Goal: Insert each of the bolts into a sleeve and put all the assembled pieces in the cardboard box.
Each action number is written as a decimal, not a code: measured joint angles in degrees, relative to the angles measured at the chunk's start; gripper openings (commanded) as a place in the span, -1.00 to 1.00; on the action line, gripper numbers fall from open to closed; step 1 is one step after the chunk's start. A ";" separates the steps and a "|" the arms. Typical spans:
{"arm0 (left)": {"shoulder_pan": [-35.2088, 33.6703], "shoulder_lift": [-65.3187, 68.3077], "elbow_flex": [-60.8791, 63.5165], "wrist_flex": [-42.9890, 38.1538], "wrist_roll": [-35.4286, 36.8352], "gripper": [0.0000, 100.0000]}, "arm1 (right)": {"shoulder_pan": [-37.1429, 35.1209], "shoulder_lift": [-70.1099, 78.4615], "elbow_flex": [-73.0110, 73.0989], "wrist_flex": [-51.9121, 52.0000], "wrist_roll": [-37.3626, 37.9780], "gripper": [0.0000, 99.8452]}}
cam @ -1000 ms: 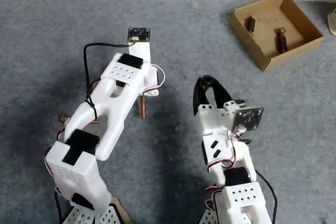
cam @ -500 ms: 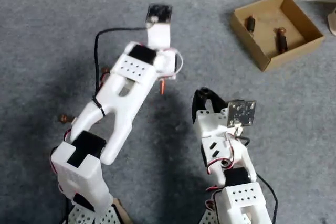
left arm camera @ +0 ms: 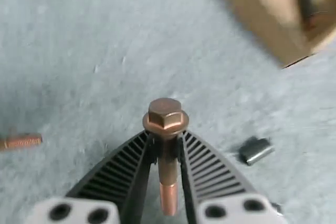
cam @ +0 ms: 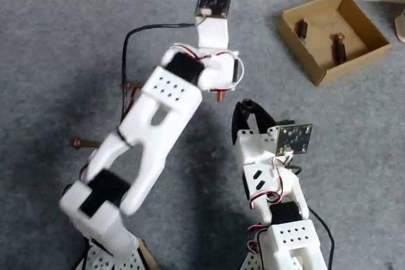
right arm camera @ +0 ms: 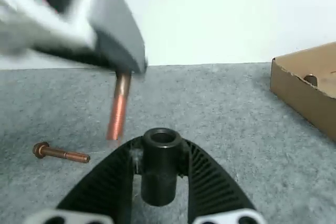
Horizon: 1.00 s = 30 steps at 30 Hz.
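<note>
— How much room is out there?
— I see the grey mat (cam: 354, 156) open at 3 o'clock and from 9 round to 11, and it ends at a pale strip along 12. The box (cam: 299, 54) sits at 1 o'clock near that edge. It holds two assembled pieces (cam: 340, 49), apart from each other. A loose bolt (cam: 82, 143) lies at 9 o'clock, and a second loose bolt (cam: 130, 85) pokes out from under my left arm (cam: 152, 118) at 10. A loose sleeve (left arm camera: 256, 149) lies flat on the mat, short of the box.
— And the pincers?
— My left gripper (left arm camera: 167, 139) is nearly closed. It pinches the bolt (left arm camera: 166, 115) by the shank just under the head, threads pointing down. My right gripper (right arm camera: 159, 153) is narrow too, clamped round the sleeve (right arm camera: 159, 174), which stands upright with its mouth up. The bolt's tip hangs just beside the sleeve at its 9 to 10 o'clock, not in it.
— Arm poses?
— The left arm stretches from its base at 7 o'clock diagonally to mid-table. My right arm (cam: 272, 181) is folded short from 5 o'clock, with its pincer aimed at 12.
</note>
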 measured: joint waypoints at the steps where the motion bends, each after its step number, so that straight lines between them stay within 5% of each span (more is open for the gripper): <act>1: 0.18 -1.67 0.00 0.00 -0.62 -0.99 | 0.00 0.00 0.00 0.00 0.00 -0.99; 10: 2.64 -10.81 7.38 -3.16 -1.58 -0.99 | 0.00 0.00 0.00 0.00 0.00 -0.99; 21: 8.26 -25.23 36.13 -32.44 -8.70 -0.99 | 0.00 0.00 0.09 0.00 0.00 -0.99; 30: 8.62 -25.58 38.15 -36.22 -8.79 -0.99 | 0.00 0.00 0.09 0.00 0.00 -0.99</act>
